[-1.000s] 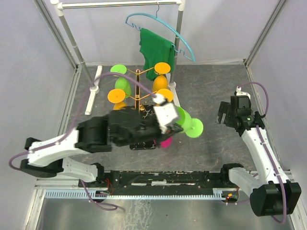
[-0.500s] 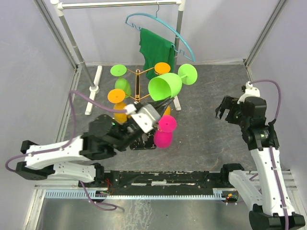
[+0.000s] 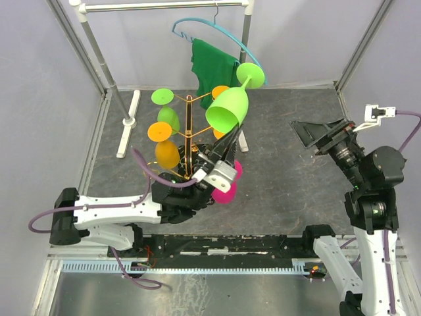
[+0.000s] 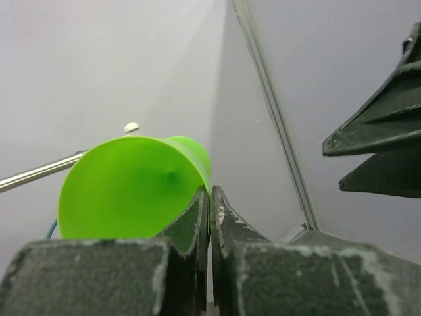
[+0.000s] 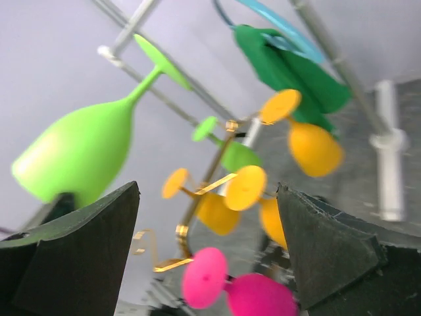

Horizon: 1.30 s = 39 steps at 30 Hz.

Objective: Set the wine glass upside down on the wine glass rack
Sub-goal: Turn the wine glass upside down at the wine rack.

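Since earlier frame: wine glass [image 3: 229,108] lifted higher, foot up, beside top of wine glass rack [image 3: 189,131] | left pincer [image 3: 231,133] clamped on bowl rim so mouth faces down | right pincer [image 3: 308,137] spread wide, empty, held aside.

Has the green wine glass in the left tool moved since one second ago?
Yes. The green wine glass moved up the view, toward the hanging green cloth.

Wine glass [image 3: 227,108] right of rack [image 3: 189,128] — clothes rail [image 3: 164,6] behind both.
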Motion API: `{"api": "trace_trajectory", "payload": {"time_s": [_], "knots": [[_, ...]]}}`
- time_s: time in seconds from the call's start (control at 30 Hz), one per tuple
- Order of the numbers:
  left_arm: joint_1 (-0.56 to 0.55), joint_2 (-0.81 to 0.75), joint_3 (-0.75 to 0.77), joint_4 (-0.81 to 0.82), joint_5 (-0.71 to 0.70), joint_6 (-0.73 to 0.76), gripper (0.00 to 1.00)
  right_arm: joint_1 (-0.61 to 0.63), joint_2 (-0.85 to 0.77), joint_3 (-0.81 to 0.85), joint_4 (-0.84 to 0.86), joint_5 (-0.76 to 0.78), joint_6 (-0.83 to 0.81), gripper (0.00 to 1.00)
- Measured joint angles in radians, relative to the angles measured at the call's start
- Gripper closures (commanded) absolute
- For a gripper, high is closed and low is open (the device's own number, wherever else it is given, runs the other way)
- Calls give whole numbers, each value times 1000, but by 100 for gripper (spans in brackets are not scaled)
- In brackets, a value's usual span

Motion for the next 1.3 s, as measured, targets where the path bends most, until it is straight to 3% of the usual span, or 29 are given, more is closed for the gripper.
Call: {"api": "trace_trajectory", "payload": {"time_s": [0.23, 0.5, 0.8, 1.03, 1.3], "knots": [[36, 33, -61, 252, 73, -18, 97, 0, -3, -141, 340, -51, 399, 9], [40, 83, -98, 377, 153, -102, 97, 0, 39, -189, 607, -52, 624, 10], [40, 140, -115, 462, 197, -174, 97, 0, 66, -196, 764, -37, 713, 13], [40, 173, -114, 491, 225, -201, 97, 17, 113, -196, 778, -37, 716, 16], [40, 235, -84, 495, 249, -218, 97, 121, 195, -196, 774, -31, 679, 20]]}}
